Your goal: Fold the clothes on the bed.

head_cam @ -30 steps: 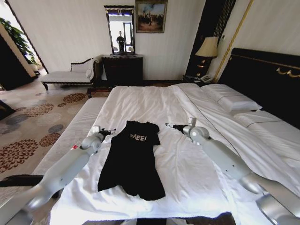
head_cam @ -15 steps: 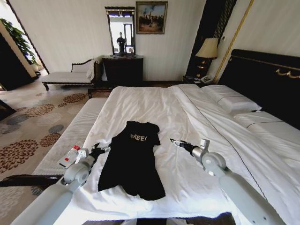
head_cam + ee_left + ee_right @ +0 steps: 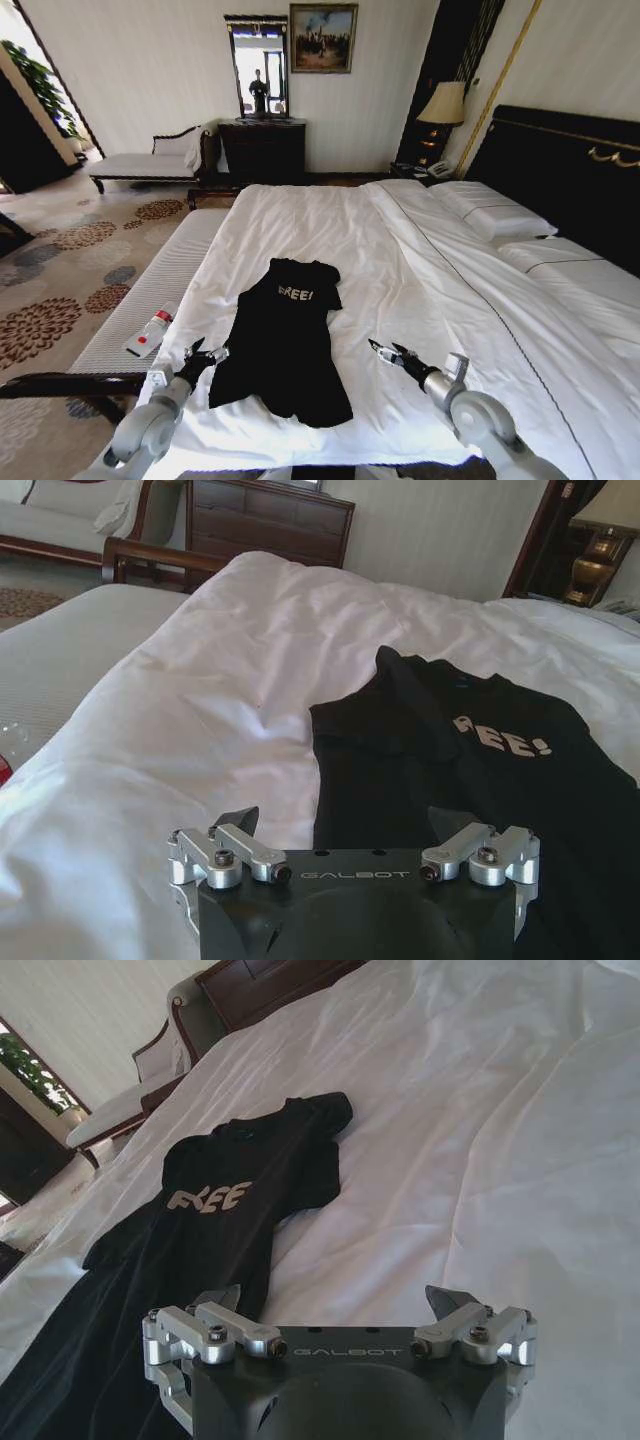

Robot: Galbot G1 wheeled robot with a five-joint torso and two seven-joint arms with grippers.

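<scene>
On large dbl bed w/ white duvet, dark wood frame + tall dark headboard (image 3: pixel 330 230): black short-sleeved cotton T-shirt w/ white lettering across chest (image 3: pixel 285 340) lying flat nr foot end, collar twd far end, hem nearest robot. Sleeves look tucked in, body narrow. Left pincer (image 3: pixel 203 353) low over duvet just beside shirt's left hem edge, fingers spread apart, nothing held. Right pincer (image 3: pixel 391 353) low over bare duvet on shirt's other side, a bit apart from cloth, fingers also spread, empty. Seen in left wrist view: left pincer (image 3: pixel 345 822) straddling shirt edge (image 3: pixel 470 770), both tips wide. Seen in right wrist view: right pincer (image 3: pixel 338 1300) wide, shirt (image 3: pixel 215 1220) ahead + to one side. Beside bed: pale padded bench w/ small white/red bottle (image 3: pixel 150 332) on it.
</scene>
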